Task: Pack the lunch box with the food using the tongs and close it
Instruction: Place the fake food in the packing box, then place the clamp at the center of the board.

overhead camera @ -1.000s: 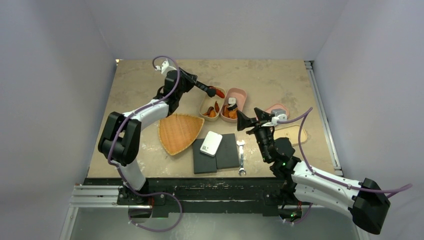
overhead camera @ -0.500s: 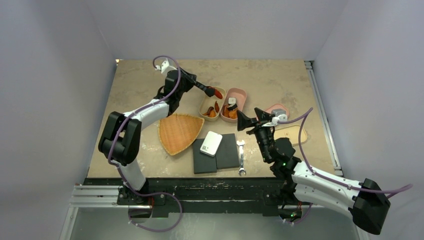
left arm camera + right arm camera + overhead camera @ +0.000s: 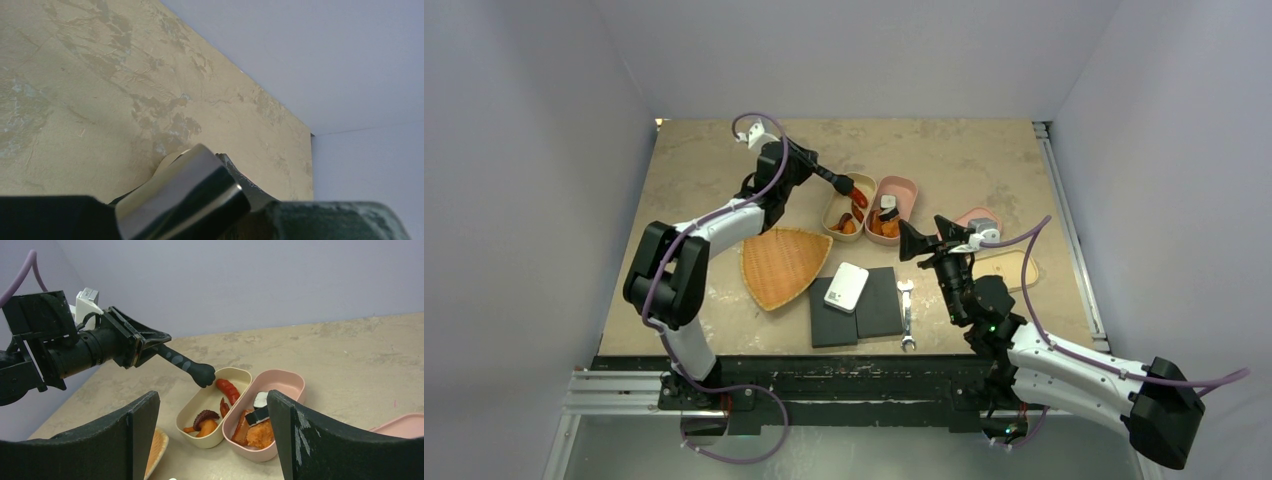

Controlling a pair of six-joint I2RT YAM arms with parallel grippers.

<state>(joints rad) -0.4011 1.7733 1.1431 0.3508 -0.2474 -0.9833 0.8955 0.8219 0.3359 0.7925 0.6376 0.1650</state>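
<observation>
My left gripper (image 3: 792, 163) is shut on the handle of the dark tongs (image 3: 185, 195). Their black tips (image 3: 204, 374) hover just above the far end of the cream lunch box (image 3: 200, 432) and hold the end of a red sausage. The sausage (image 3: 228, 389) reaches into that box, which also holds a brown curled piece (image 3: 205, 416) and an orange piece (image 3: 207, 427). The pink lunch box (image 3: 285, 382) beside it holds a black-and-white roll (image 3: 260, 407) and orange and brown pieces. My right gripper (image 3: 927, 236) stands open and empty, near of both boxes.
A pink lid (image 3: 977, 216) and a cream lid (image 3: 1014, 268) lie right of my right gripper. A woven tray (image 3: 782, 262) sits left of centre. Two black blocks (image 3: 864, 305) with a white object (image 3: 846, 286) on them and a silver wrench (image 3: 906, 313) lie near the front.
The red sausage is still at the tongs' tips and now reaches down into the cream box. The tongs are in about the same place. The right arm has not moved.
</observation>
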